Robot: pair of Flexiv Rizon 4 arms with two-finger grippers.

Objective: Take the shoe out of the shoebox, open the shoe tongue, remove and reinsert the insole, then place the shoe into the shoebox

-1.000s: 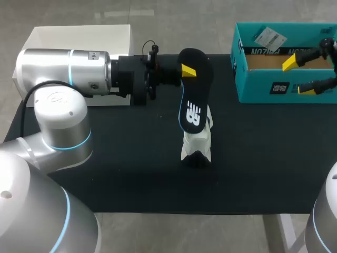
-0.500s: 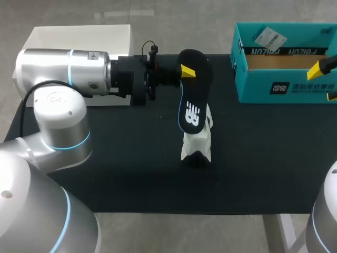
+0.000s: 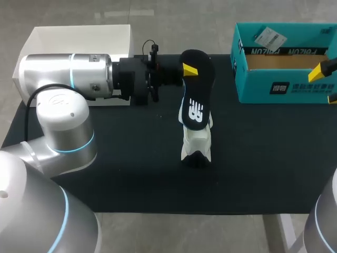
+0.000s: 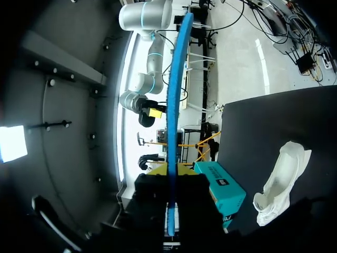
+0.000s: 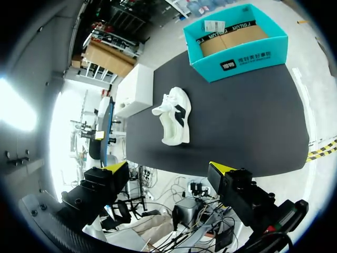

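1. The left gripper (image 3: pixel 188 69) comes in from the left side, with its fingers pointing across the table (image 3: pixel 121 174) toward the middle.
2. Its two fingers are closed against the insole (image 3: pixel 196 97), one on each face, near one end of it. In the left wrist view the insole (image 4: pixel 174 105) runs edge-on, as a thin blue line, straight out from between the fingers of the left gripper (image 4: pixel 171 182).
3. The insole is held in the air with its black printed face toward the head camera. Its free end hangs over the shoe (image 3: pixel 197 142).
4. In the right wrist view the insole (image 5: pixel 107 132) stands apart from the shoe (image 5: pixel 174 116).
5. The white shoe rests on the table near the middle, outside the shoebox (image 3: pixel 274 88).
6. The teal shoebox is open at the far right of the table, well apart from the shoe.
7. The right gripper (image 3: pixel 327 84) is at the right edge, by the shoebox. Its fingers stand wide apart and hold nothing, as the right wrist view of the gripper (image 5: pixel 168 168) shows.
8. A white box (image 3: pixel 79 37) is at the far left corner, behind the left arm.
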